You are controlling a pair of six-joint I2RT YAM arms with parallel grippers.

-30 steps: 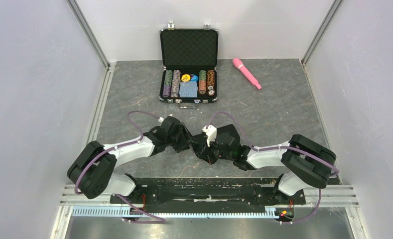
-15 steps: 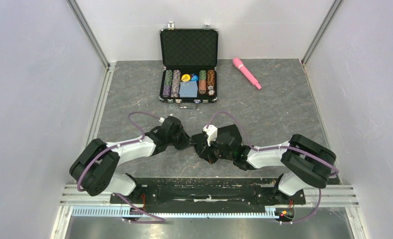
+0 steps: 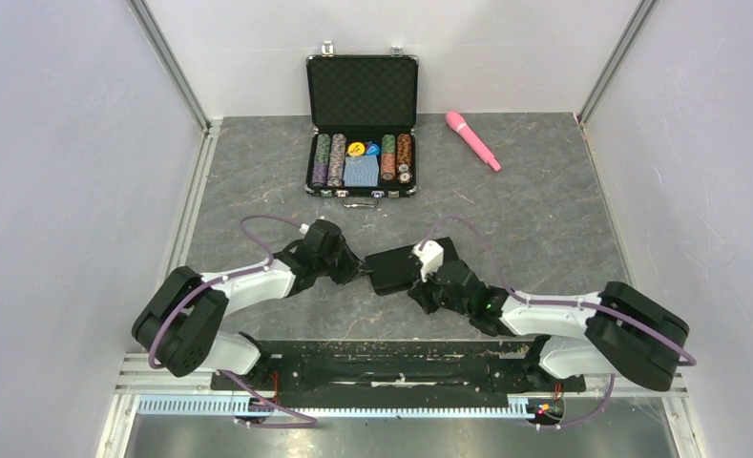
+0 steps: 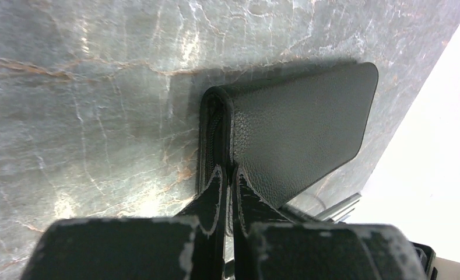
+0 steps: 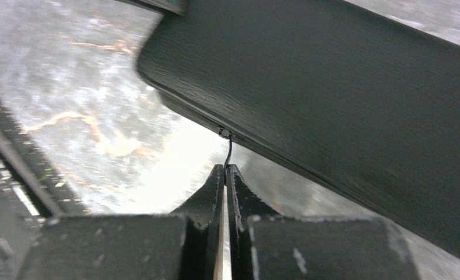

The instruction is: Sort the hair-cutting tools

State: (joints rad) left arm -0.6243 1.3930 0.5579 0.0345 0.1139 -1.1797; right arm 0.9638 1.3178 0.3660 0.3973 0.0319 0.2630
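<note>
1. A black pouch (image 3: 391,269) sits at the near middle of the grey marbled table (image 3: 544,219), between the two arms.
2. The left gripper (image 4: 227,178) has its fingers pressed together on the pouch's left end, pinching the seam beside the zip.
3. The right gripper (image 5: 225,175) is at the pouch's near right edge. Its fingers are together on the thin zip pull (image 5: 228,149) that hangs from that edge.
4. Nothing of the pouch's inside shows in either wrist view. The zip line seen from the right wrist looks closed.
5. The hair-cutting tools show in none of the views, so where they lie cannot be told.
6. At the far middle of the table stands an open black case (image 3: 363,91) with its foam-lined lid upright against the back wall.
7. The case's tray holds rows of chips (image 3: 337,157) at its left and right ends. Between them is a blue block (image 3: 361,172), and just beyond the block lie small round yellow and blue pieces (image 3: 356,149).
8. A pink wand (image 3: 472,139) lies slantwise on the table just right of the case, well apart from the pouch.
</note>
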